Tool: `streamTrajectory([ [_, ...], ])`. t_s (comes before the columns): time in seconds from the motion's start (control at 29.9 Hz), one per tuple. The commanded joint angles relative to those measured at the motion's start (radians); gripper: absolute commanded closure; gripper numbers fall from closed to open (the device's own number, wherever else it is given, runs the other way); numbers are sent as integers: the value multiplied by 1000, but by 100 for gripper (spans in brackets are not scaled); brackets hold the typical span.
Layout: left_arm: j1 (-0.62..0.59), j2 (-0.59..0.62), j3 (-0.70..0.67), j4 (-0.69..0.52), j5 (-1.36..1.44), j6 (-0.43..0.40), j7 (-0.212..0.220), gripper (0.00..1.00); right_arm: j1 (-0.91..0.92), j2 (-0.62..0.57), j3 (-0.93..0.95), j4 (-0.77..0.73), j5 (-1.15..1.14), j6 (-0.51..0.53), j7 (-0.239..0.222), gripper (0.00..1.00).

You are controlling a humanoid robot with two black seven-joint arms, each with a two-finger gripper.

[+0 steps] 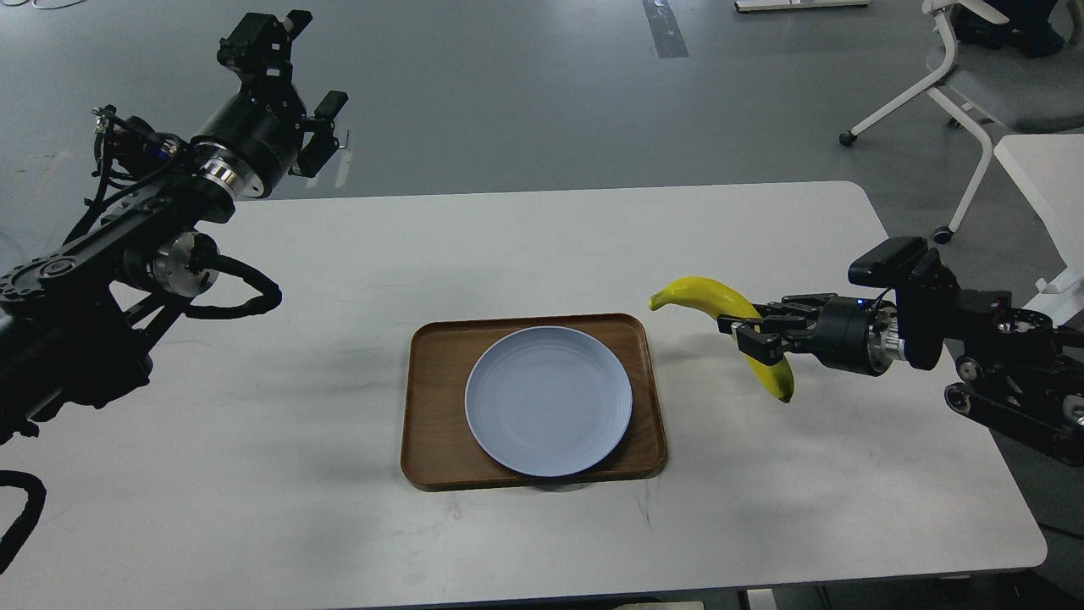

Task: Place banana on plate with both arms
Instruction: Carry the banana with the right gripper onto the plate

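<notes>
no writing readable anywhere. right gripper (743, 330) clasps the banana (716, 296) beside the tray (432, 407) and plate (549, 401); left gripper (292, 63) raised, fingers spread, grasping nothing.

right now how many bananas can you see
1. The banana is held in the right gripper, right of the plate and tray. None looks hidden.

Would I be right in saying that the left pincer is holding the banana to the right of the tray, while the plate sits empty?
Not quite: the head view shows the right pincer, not the left, shut on the banana. The rest stands: the banana is right of the tray, and the plate is empty.
</notes>
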Motion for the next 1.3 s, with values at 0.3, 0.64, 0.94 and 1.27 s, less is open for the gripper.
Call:
streamTrajectory([
  [0.3,28,12,6,0,3,16,-3,2,143,327,-166,-153,2,-2,36,100],
  [0.64,48,26,5,0,6,16,-5,2,138,426,-232,-212,13,4,36,96],
  [0.94,53,29,10,0,11,16,-5,2,141,404,-244,-202,25,5,33,0],
  [1.27,53,26,5,0,8,16,-5,2,146,429,-168,-218,235,5,10,0],
])
